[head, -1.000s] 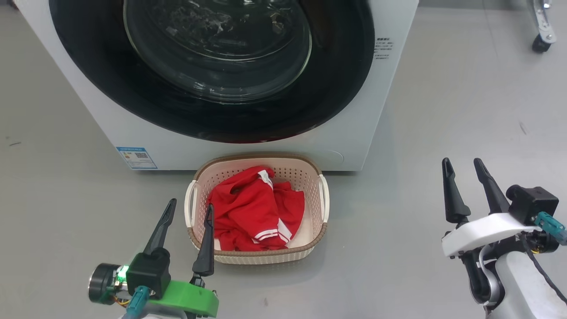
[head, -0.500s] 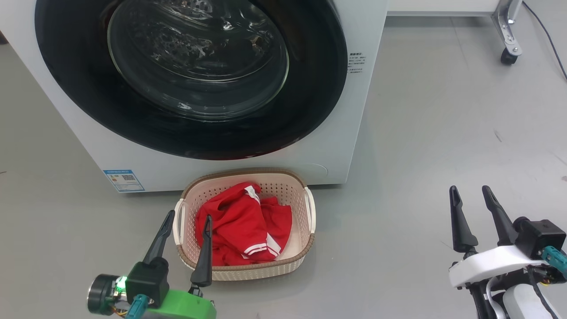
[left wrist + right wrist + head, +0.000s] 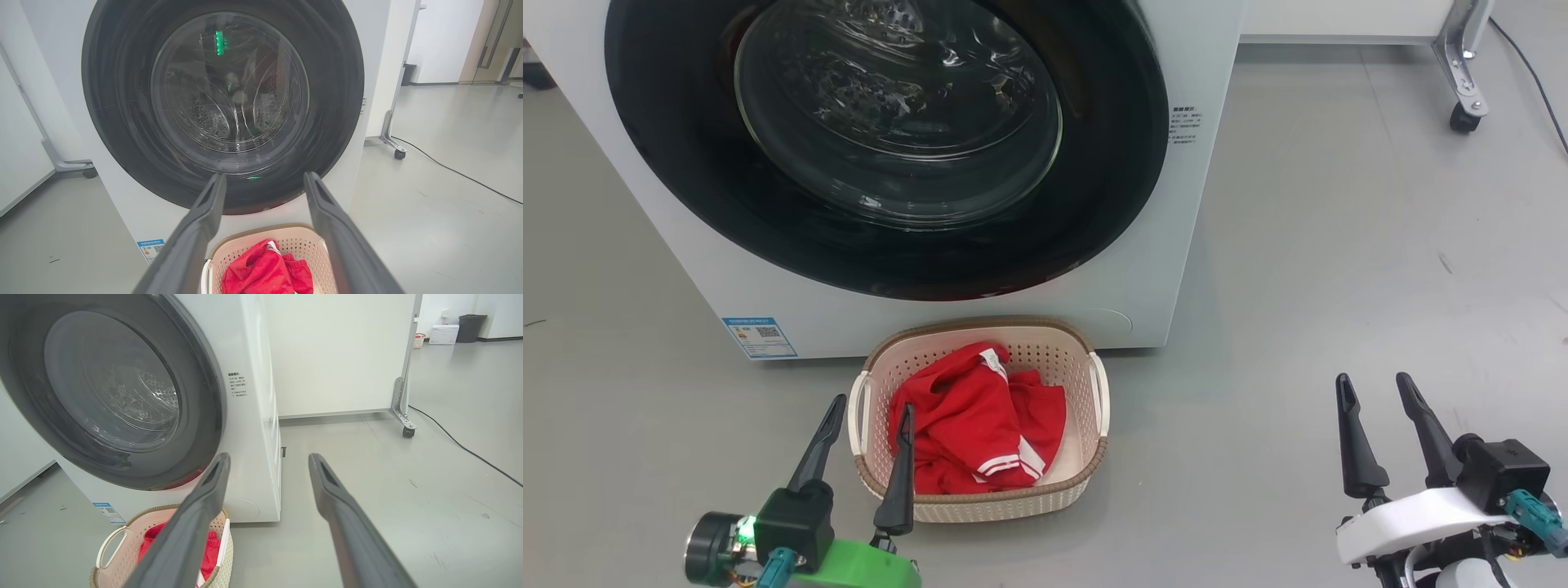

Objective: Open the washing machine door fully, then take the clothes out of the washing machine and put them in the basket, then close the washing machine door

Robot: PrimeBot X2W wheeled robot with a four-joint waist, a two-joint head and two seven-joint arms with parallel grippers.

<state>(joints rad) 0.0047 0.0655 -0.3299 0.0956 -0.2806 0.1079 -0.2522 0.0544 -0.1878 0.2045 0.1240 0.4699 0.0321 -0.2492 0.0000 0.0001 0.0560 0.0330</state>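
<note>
Shifted head view since a second ago — washing machine door (image 3: 890, 139) looks shut, red clothes (image 3: 964, 425) in the basket (image 3: 988, 508), left tool (image 3: 873, 403) and right tool (image 3: 1372, 377) gape empty; task seems done, retreat next.

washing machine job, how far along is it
Done: the red clothes lie in the basket, and the washing machine door sits shut. In hand: nothing; the left gripper and right gripper are open, empty. Left: apparently nothing.

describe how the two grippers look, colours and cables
Left gripper: long tapered black jaws on a bright green mount, black block with a green light, teal connector. Right gripper: same jaws, white mount, black block, teal connector, black cable.
</note>
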